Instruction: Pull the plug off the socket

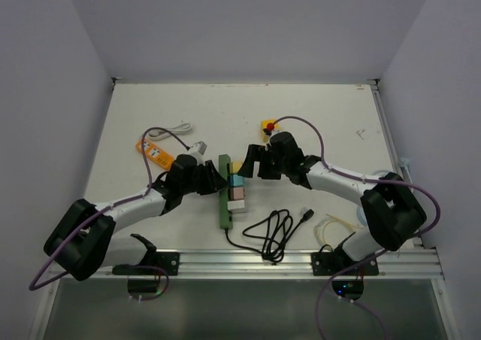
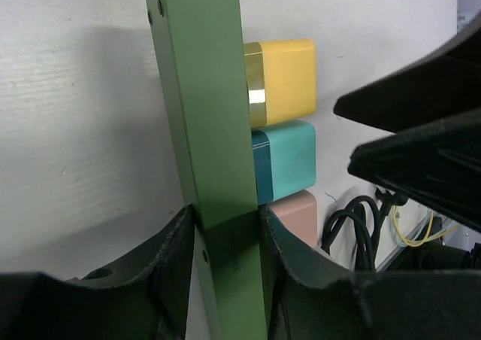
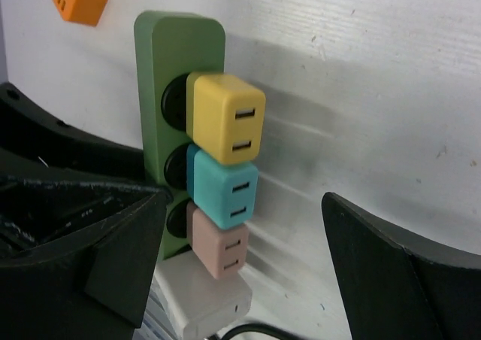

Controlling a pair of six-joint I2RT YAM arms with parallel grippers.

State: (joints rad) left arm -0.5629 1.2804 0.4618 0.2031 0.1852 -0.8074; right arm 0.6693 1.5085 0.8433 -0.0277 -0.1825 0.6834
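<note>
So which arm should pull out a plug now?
The right one. The right gripper is open, with the yellow charger, teal charger and pink charger facing its gap. The left gripper is shut on the green power strip, bracing it.

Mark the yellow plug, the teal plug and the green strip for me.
yellow plug (image 3: 225, 118): right wrist view, on its front face.
teal plug (image 3: 224, 193): right wrist view, on its front face.
strip (image 2: 207, 107): left wrist view, on its broad green face.

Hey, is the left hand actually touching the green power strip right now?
Touching. In the left wrist view, the left hand clamps the green power strip, with both fingers flush against its sides and no gap.
</note>
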